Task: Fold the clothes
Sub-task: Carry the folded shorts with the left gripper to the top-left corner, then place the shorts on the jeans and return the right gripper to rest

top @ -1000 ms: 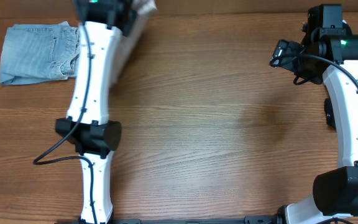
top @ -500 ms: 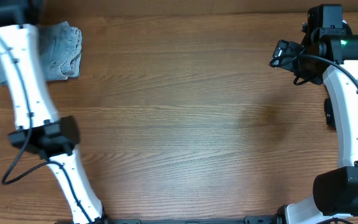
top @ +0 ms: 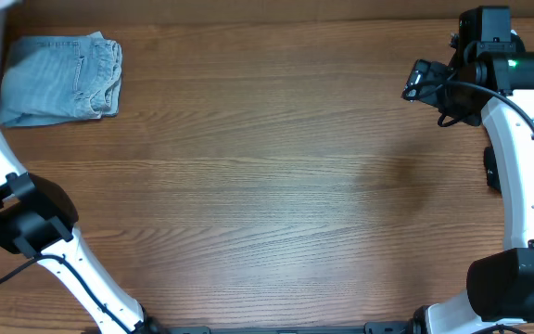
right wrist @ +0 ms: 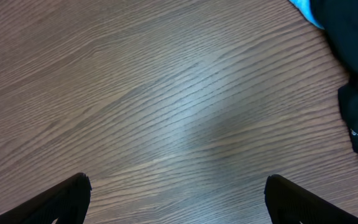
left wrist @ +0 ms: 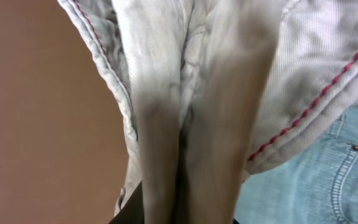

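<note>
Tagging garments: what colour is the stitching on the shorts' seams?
Red stitching on beige shorts; shows best in left wrist view.

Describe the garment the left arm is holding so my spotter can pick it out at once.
Look to the far left corner of the wooden table, where folded light-blue denim lies. Bunched in the left gripper above it hang the beige shorts: pale ribbed khaki with red seam stitching, unlike the blue denim below.
</note>
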`<state>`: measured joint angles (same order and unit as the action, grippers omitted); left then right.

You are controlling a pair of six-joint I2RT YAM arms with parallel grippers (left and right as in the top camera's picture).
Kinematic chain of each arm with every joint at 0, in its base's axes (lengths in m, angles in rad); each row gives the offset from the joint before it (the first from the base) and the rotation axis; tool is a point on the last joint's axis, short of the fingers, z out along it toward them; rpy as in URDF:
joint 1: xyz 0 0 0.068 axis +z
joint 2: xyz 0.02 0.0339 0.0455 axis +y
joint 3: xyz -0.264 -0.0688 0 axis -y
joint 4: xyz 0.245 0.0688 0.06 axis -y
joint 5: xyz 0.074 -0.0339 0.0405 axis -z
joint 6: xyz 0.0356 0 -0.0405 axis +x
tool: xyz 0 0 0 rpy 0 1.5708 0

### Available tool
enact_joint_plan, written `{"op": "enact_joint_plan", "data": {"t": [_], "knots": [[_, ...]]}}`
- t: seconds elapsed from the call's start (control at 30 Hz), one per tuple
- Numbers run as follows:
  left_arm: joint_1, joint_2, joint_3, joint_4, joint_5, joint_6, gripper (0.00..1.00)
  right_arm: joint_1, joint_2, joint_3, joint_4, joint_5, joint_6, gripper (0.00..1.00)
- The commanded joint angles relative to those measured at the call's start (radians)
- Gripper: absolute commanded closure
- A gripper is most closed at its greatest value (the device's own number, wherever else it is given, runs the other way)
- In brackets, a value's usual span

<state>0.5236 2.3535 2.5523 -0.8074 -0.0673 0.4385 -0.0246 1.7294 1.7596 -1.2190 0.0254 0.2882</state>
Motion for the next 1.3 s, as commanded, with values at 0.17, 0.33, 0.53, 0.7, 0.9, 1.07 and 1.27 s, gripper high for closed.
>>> {"op": "enact_joint_plan", "data": {"t": [0.17,0.33,0.53,0.7,0.9,1.07,1.27], "knots": [[-0.085,-0.018,-0.198,0.108,0.13,0.018,0.96,-0.002,-0.001,-0.006,0.009,-0.002,0.0,0.07],[-0.175,-0.018,-0.298,0.105,0.15,0.018,0.96,-0.002,-0.001,-0.006,0.006,-0.002,0.0,0.07],[-0.277,-0.018,-0.427,0.099,0.147,0.015,0.0,-0.002,-0.001,-0.006,0.008,-0.002,0.0,0.07],[-0.323,-0.03,-0.412,0.003,0.143,-0.132,0.0,-0.002,-0.002,-0.002,-0.003,-0.001,-0.002,0.0],[-0.345,-0.107,-0.25,-0.236,0.146,-0.267,0.0,-0.002,-0.056,0.053,-0.037,0.033,-0.04,0.0],[-0.359,-0.214,-0.163,-0.373,0.146,-0.313,0.0,-0.002,-0.175,0.13,-0.094,0.032,-0.09,0.0],[-0.36,-0.255,-0.163,-0.396,0.146,-0.312,0.0,-0.002,-0.327,0.15,-0.195,0.02,-0.081,0.0]]}}
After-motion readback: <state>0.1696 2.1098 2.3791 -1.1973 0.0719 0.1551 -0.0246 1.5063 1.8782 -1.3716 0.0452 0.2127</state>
